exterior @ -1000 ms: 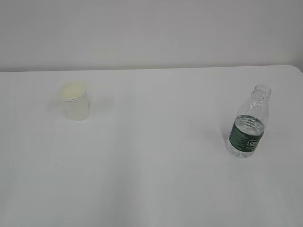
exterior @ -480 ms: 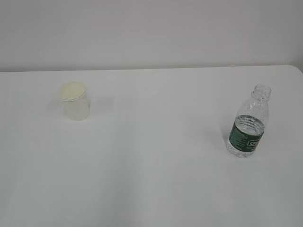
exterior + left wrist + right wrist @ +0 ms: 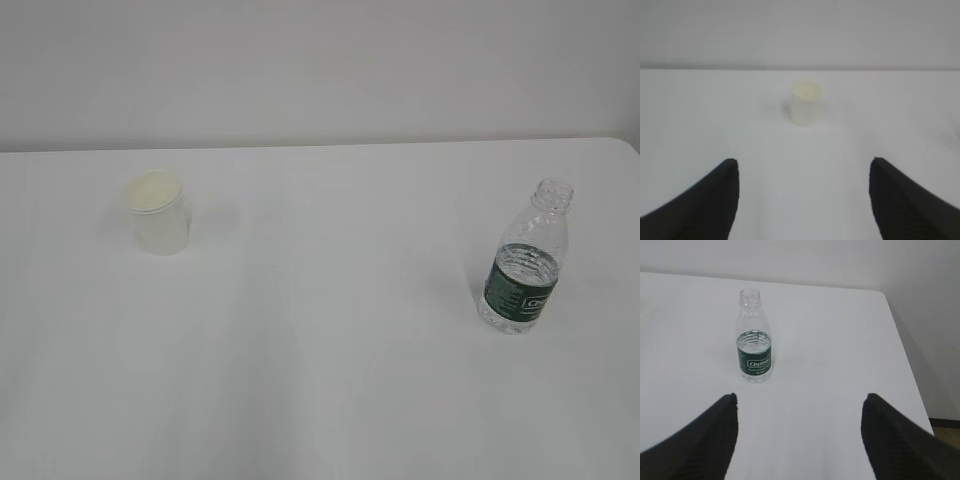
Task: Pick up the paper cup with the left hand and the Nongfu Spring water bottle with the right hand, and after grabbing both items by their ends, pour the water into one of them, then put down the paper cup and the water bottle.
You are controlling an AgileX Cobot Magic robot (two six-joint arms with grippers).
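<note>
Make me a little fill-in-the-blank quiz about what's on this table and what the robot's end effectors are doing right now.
1. The paper cup stands on the ____ side of the table in the exterior view.
2. The water bottle has no ____ on its neck.
3. The band around the bottle is dark ____.
4. Both the left end effector and the right end effector have their jaws ____, holding nothing.

Missing words: left; cap; green; open
</note>
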